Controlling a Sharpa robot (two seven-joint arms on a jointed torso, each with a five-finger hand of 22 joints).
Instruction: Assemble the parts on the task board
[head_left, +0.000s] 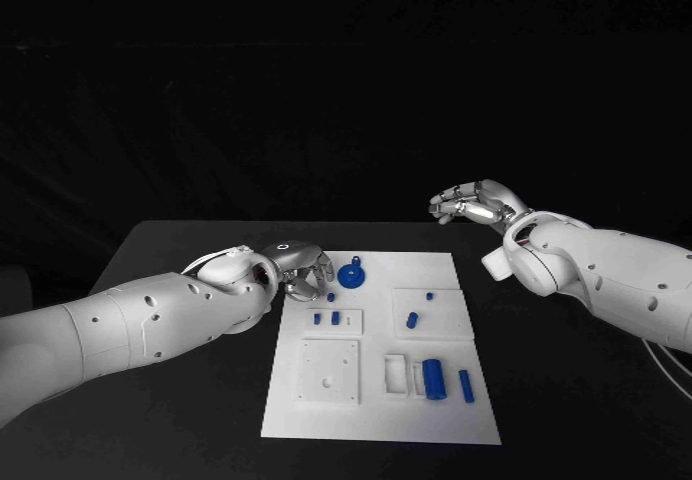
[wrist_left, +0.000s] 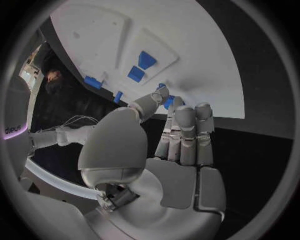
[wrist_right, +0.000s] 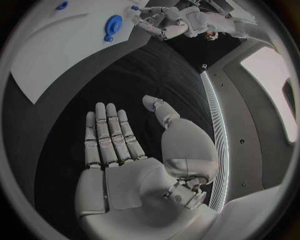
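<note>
The white task board (head_left: 433, 425) lies in the middle of the black table. My left hand (head_left: 293, 270) hovers at its far left corner and holds nothing. Nearby on the board are a round blue knobbed piece (head_left: 355, 274), two short blue pegs (head_left: 326, 319) in a recess, and a small blue piece (head_left: 411, 320). A blue cylinder (head_left: 433, 376) and a slim blue peg (head_left: 466, 386) lie nearer me. My right hand (wrist_right: 119, 150) is raised off the board's far right corner, fingers stretched out, holding nothing.
A square white plate (head_left: 329, 371) with holes and a narrow white block (head_left: 395, 373) sit on the board's near half. Black table (head_left: 188, 400) spreads on both sides of the board. My right forearm (head_left: 606, 275) hangs above the table's right side.
</note>
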